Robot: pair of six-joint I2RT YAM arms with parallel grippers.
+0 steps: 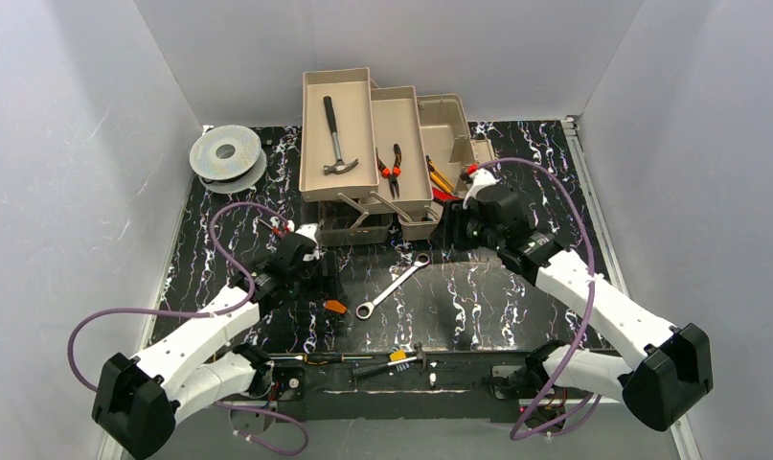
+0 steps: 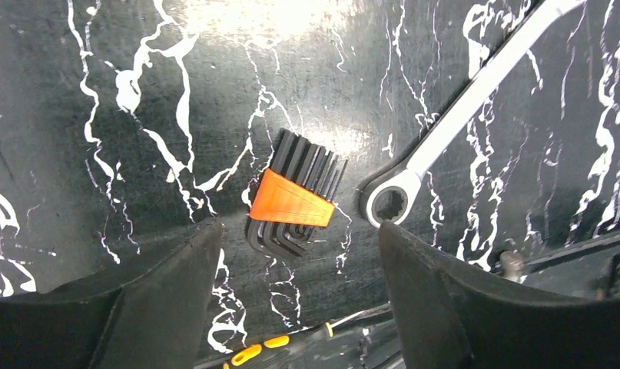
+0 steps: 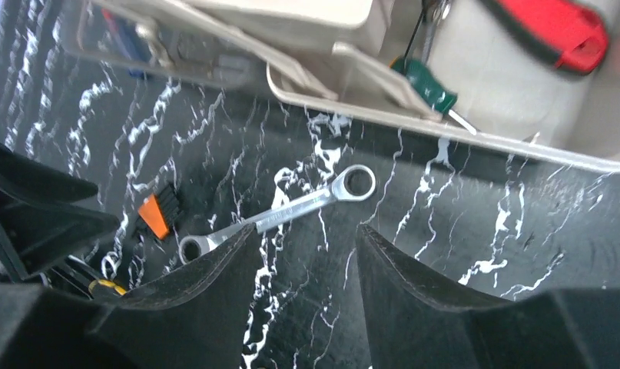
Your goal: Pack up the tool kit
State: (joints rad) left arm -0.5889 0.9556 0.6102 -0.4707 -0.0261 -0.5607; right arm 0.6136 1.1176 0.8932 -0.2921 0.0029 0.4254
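Note:
The tan toolbox stands open at the back, trays folded out. A hammer lies in the left tray and pliers in the middle one. On the black mat lie a silver wrench and a hex key set in an orange holder. My left gripper is open low over the mat, the hex key set's near end between its fingertips, untouched. My right gripper hangs open and empty before the toolbox.
A grey spool sits at the back left. A yellow-and-black screwdriver lies along the near edge by the arm bases. Green and red tool handles rest in the toolbox's right part. White walls enclose the mat.

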